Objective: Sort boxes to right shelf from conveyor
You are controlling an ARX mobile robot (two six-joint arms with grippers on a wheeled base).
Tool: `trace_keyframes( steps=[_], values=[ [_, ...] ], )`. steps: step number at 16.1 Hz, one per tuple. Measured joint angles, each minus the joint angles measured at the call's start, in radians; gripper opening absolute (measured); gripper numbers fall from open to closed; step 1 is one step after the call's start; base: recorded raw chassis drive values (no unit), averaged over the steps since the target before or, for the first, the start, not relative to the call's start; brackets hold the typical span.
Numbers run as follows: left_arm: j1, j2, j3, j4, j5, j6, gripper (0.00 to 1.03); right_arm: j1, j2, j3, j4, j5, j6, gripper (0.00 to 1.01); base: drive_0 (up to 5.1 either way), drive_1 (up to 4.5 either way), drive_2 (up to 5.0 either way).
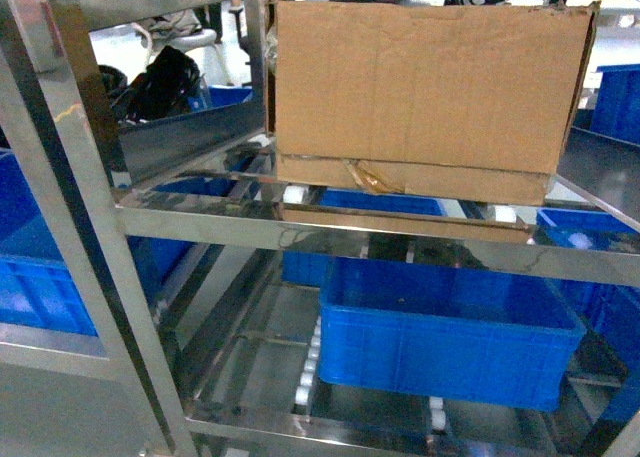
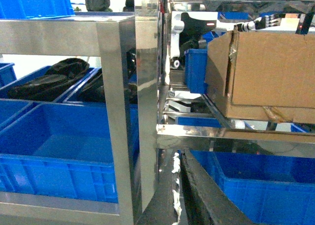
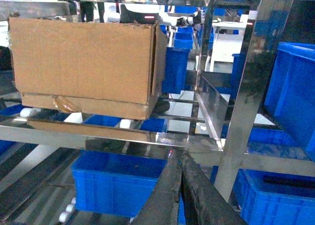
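The cardboard box (image 1: 425,92) sits on the white rollers (image 1: 296,193) of the steel shelf (image 1: 330,232), at the front edge of an upper tier, tan tape scrap (image 1: 372,179) at its bottom seam. Its inside is hidden. On the tier below stands a blue bin (image 1: 450,327), apparently empty. Bins (image 2: 54,82) in the neighbouring rack to the left hold dark bundled items. The left gripper (image 2: 183,195) and right gripper (image 3: 178,195) each show dark fingers pressed together, holding nothing.
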Motion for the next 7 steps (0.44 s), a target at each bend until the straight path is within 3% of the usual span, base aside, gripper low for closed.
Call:
trace_keyframes(
  steps=[3,4,7],
  values=[
    [0.000,-0.071,0.000,-0.067,0.000,0.000,0.02,0.000,-0.083,0.001,-0.098,0.000,0.000,0.02,0.0,0.00,0.0],
    [0.000,-0.232,0.001,-0.225,-0.002,0.000,0.02,0.000,-0.224,0.003,-0.216,0.000,0.001,0.02,0.0,0.00,0.0],
    [0.000,-0.230,0.000,-0.244,0.000,0.000,0.02,0.000,-0.224,0.000,-0.235,0.002,0.001,0.02,0.0,0.00,0.0]
  ],
)
